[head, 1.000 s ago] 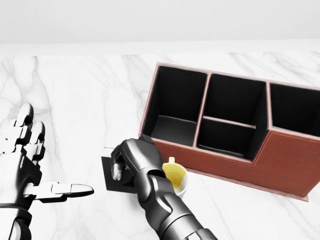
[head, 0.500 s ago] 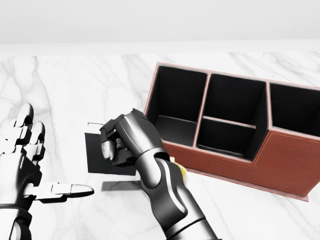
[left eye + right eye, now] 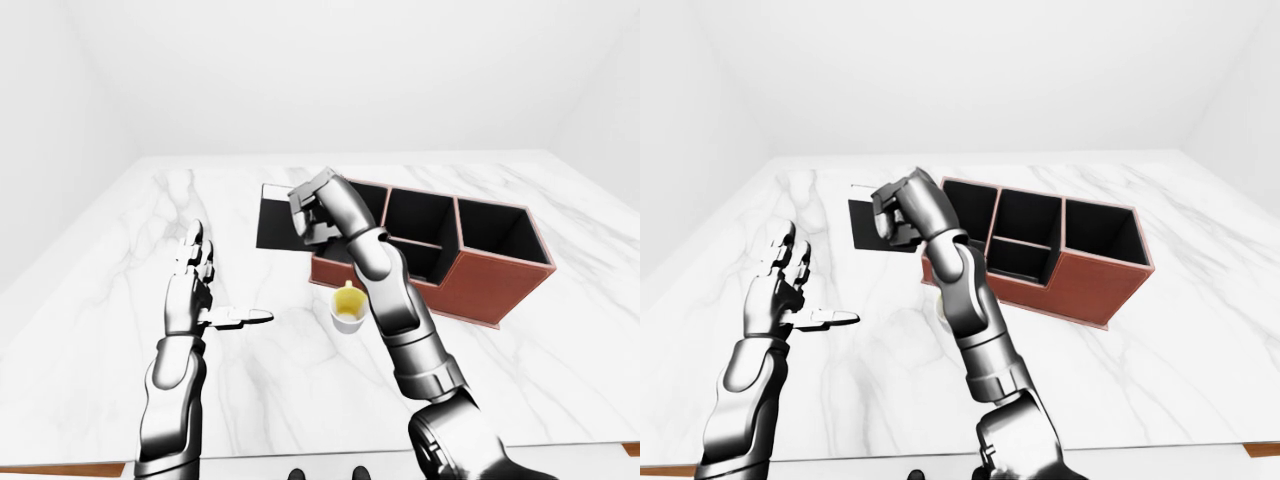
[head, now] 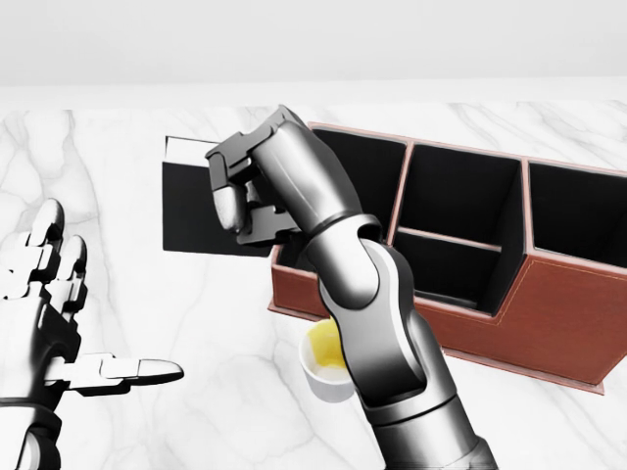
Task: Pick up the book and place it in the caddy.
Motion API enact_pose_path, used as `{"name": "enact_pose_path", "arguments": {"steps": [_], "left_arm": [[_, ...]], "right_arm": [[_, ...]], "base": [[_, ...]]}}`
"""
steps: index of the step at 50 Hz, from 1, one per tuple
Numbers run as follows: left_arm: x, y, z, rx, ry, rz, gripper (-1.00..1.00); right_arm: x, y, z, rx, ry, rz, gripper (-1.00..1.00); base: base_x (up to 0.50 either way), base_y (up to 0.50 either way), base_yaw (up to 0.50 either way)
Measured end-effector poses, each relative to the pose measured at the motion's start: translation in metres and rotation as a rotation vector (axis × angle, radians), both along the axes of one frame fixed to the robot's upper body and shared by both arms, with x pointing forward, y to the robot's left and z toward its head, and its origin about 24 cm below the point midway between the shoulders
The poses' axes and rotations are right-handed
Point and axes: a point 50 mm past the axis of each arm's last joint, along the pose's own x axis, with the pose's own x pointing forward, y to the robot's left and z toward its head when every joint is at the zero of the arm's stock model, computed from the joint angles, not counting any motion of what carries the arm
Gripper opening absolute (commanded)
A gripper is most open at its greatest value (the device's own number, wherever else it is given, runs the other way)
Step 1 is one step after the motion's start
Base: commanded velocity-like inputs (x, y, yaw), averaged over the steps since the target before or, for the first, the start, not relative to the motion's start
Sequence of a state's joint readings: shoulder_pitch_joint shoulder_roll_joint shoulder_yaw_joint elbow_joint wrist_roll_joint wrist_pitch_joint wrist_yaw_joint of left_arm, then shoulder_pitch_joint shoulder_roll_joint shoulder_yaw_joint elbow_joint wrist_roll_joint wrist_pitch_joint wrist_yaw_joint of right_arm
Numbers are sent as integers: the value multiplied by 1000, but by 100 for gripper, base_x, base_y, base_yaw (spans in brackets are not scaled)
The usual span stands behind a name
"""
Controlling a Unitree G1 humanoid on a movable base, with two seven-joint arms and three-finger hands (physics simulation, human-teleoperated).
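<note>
Book: flat black volume with a pale edge, held clear of the tabletop just beyond the caddy's left end wall, not yet over any compartment
Right hand: fingers clenched on the book's right edge, beside the caddy's left end
Caddy: reddish-brown box with dark compartments; all visible ones look empty
Progress: pickup judged done; placement not done
Remaining: carry the book over a caddy compartment, tip it to fit the opening, lower it in, release
Left hand: released, fingers spread, thumb pointing toward the caddy; well apart from the caddy on its left, grasping nothing
Cup: small white cup with yellow contents, just below the caddy's long near wall in the head view, partly behind the right forearm
Tabletop: white marble, carries caddy and cup
</note>
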State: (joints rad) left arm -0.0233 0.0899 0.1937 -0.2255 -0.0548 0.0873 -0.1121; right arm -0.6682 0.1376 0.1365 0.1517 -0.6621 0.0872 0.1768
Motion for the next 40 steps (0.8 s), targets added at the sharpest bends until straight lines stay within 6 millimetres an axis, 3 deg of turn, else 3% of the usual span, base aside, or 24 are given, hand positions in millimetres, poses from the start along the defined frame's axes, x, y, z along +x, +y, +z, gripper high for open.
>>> {"name": "enact_pose_path", "arguments": {"steps": [13,40], "left_arm": [[0,-2,-1,1,6,-2,100],[2,-4,3,11,-12,-5,100]], "right_arm": [[6,-31,26,31,-71,-30,-100],[20,-107,31,19,-65,-205,-100]], "base": [[0,0,0],[0,0,0]]}}
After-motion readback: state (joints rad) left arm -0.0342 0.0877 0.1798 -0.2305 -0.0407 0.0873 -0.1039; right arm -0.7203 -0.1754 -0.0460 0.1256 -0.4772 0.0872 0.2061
